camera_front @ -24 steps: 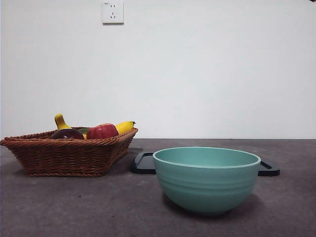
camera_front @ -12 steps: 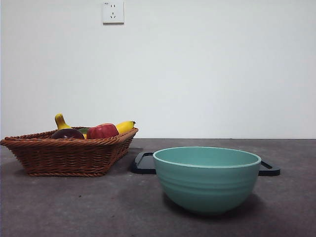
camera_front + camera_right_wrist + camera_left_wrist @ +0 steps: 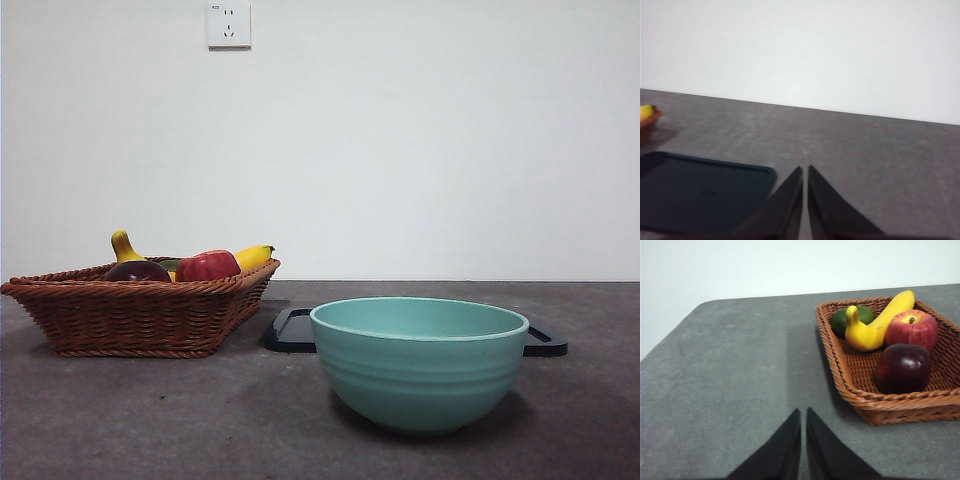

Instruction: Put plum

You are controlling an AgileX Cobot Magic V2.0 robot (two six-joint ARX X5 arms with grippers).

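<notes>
With your left end effector [image 3: 803,412] nearly closed, widen it and approach the glossy dark-maroon plum [image 3: 903,368] ahead in the brown wicker basket [image 3: 850,385].

One wicker basket [image 3: 140,318] holds four fruits: one dark plum [image 3: 903,367], one red apple [image 3: 911,328], one yellow banana [image 3: 875,325], one green fruit [image 3: 840,320]. One teal bowl [image 3: 418,362]. One dark tray [image 3: 700,192]. One wall socket [image 3: 228,24].

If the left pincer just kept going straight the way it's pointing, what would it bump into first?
Probably nothing but bare table. The left pincer, its jaws shut, points across open grey tabletop toward the far edge. The basket with the plum sits off to one side of that line, though depth is hard to judge.
</notes>
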